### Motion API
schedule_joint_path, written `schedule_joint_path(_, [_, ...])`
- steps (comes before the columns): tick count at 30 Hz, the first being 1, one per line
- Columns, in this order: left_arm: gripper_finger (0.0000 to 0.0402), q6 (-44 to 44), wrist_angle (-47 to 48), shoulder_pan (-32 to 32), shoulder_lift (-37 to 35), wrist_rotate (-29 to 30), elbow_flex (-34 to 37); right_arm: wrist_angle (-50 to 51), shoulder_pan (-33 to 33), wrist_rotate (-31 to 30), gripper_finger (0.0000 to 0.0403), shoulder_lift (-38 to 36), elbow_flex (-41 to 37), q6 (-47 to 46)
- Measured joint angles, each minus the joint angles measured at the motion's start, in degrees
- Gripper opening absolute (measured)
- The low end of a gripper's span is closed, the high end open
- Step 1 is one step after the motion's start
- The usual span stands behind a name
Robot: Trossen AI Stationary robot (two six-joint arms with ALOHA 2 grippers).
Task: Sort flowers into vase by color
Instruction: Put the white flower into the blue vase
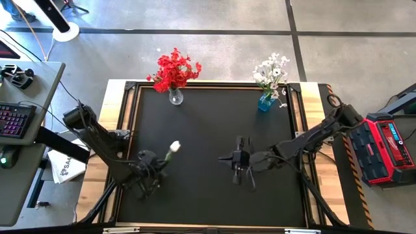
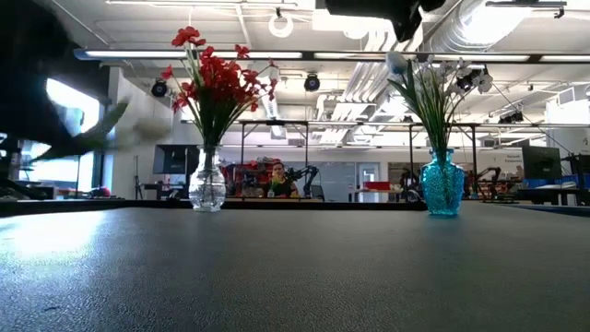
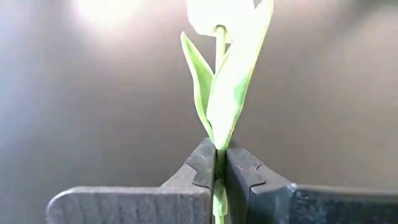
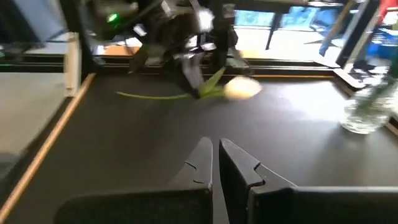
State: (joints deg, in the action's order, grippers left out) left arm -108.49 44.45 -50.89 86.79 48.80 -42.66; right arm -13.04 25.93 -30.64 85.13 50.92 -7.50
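My left gripper (image 1: 158, 168) is shut on a white flower at the table's near left. Its pale blossom (image 1: 174, 147) points toward the far edge. In the right wrist view the blossom (image 4: 241, 88) and the long green stem (image 4: 149, 95) stick out on either side of that gripper (image 4: 196, 87). My right gripper (image 1: 237, 160) hovers shut and empty near the table's middle. Red flowers (image 1: 175, 70) stand in a clear vase (image 1: 175, 97) at the far edge. White flowers (image 1: 272, 73) stand in a blue vase (image 1: 264, 103) farther right. My left gripper pinches the white flower's thin stem (image 3: 217, 163) between its two fingers, just below the leaves (image 3: 231, 87). The fingers lie across the stem. The blossom end (image 3: 217, 15) stands out beyond the fingertips. Whether the stem's bare end (image 4: 124, 94) rests on the table, I cannot tell.
The black table top (image 1: 208, 195) has a raised wooden frame (image 1: 116, 117) around it. A desk with a keyboard (image 1: 14, 120) stands off the left side and a red case (image 1: 389, 146) off the right. A person (image 2: 275, 180) sits far behind the table.
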Motion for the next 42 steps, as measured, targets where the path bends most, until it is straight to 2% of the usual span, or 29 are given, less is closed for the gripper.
schedule_joint_path(3, [0.0003,12.39,-7.60,1.11,-2.07,11.14,-0.04,-0.16,-0.05,2.89,0.0000,0.43,0.00,-0.25])
schedule_joint_path(5, [0.0002,23.19,-13.30,2.35,-3.51,14.82,-0.04,-0.98,-0.65,4.47,0.0002,1.81,0.00,-1.16])
schedule_joint_path(7, [0.0001,35.77,-20.02,3.95,-4.69,15.75,-0.04,-3.30,-1.33,5.37,0.0011,4.07,0.00,-1.49])
schedule_joint_path(10, [0.0001,57.44,-32.50,6.77,-5.67,13.94,-0.06,-11.32,-2.77,7.86,0.0041,8.30,0.00,-1.52])
schedule_joint_path(14, [0.0001,85.06,-50.40,10.27,-5.72,6.96,-0.06,-21.89,-5.27,12.80,0.0106,13.32,0.00,-1.50])
schedule_joint_path(17, [0.0001,98.69,-60.59,12.39,-5.72,3.23,-0.08,-26.84,-6.53,14.50,0.0157,14.83,0.00,-0.50])
schedule_joint_path(20, [0.0001,108.13,-67.72,14.37,-5.72,1.42,-0.10,-31.60,-6.22,14.64,0.0196,15.18,0.00,2.99])
schedule_joint_path(24, [0.0001,114.30,-73.02,17.11,-5.72,-2.84,-0.10,-39.92,-4.92,13.06,0.0213,15.19,0.00,9.29])
schedule_joint_path(27, [0.0001,115.23,-74.93,18.90,-5.72,-6.92,-0.10,-44.01,-4.35,9.63,0.0206,15.19,0.00,11.48])
schedule_joint_path(29, [0.0001,115.11,-75.13,19.92,-5.72,-9.17,-0.10,-45.06,-4.49,9.66,0.0193,15.19,0.00,12.06])
schedule_joint_path(36, [0.0005,113.39,-75.23,21.63,-5.72,-9.85,-0.10,-46.17,-4.54,10.15,0.0112,15.19,0.00,15.09])
schedule_joint_path(42, [0.0029,110.58,-75.07,23.24,-5.72,-11.11,-0.13,-47.97,-4.67,9.65,0.0033,15.19,0.00,16.52])
